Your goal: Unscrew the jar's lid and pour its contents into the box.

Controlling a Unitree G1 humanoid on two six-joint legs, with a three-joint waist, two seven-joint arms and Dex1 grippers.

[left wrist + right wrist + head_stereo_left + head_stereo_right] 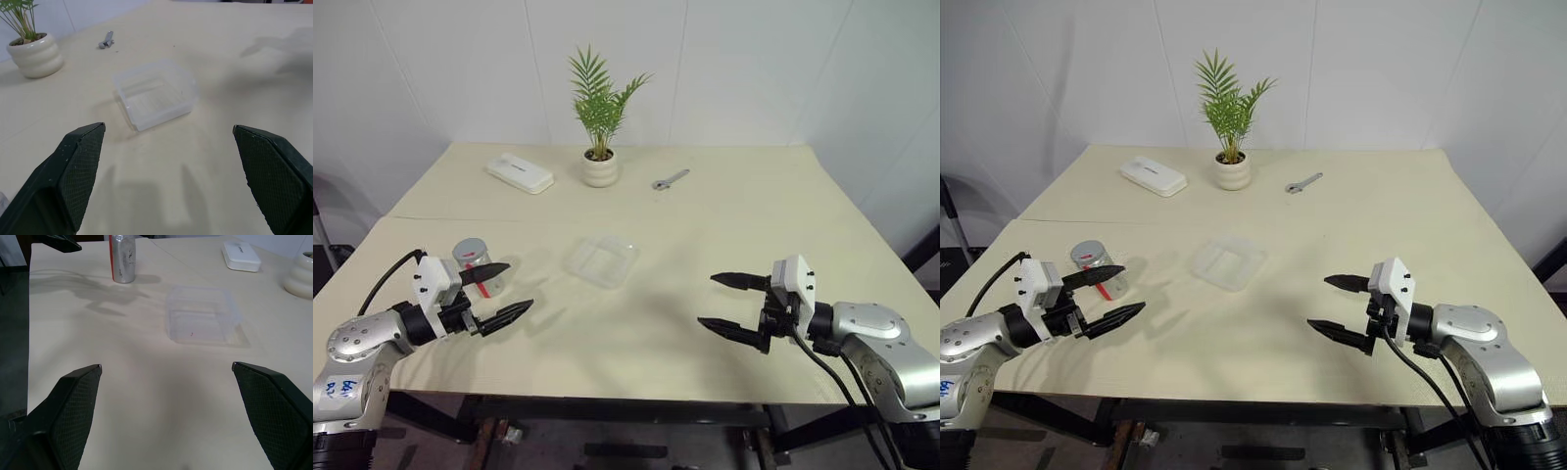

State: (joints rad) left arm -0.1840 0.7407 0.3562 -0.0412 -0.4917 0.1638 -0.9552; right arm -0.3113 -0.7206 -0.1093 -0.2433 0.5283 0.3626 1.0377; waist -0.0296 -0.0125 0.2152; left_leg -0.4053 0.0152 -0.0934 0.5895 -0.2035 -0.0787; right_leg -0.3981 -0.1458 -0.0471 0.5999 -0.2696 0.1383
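Note:
The clear jar stands upright at the table's left, a red mark on its side and its grey lid on top. My left gripper is open, level just to the right of the jar, one finger crossing in front of it without gripping. The clear shallow box lies mid-table, with nothing visible inside; the left wrist view shows the box ahead of the spread fingers. My right gripper hangs open over the table's right side, pointing toward the box and the jar.
At the back stand a white plant pot with a palm, an opaque white case to its left and a small wrench to its right. The table's front edge runs just under both arms.

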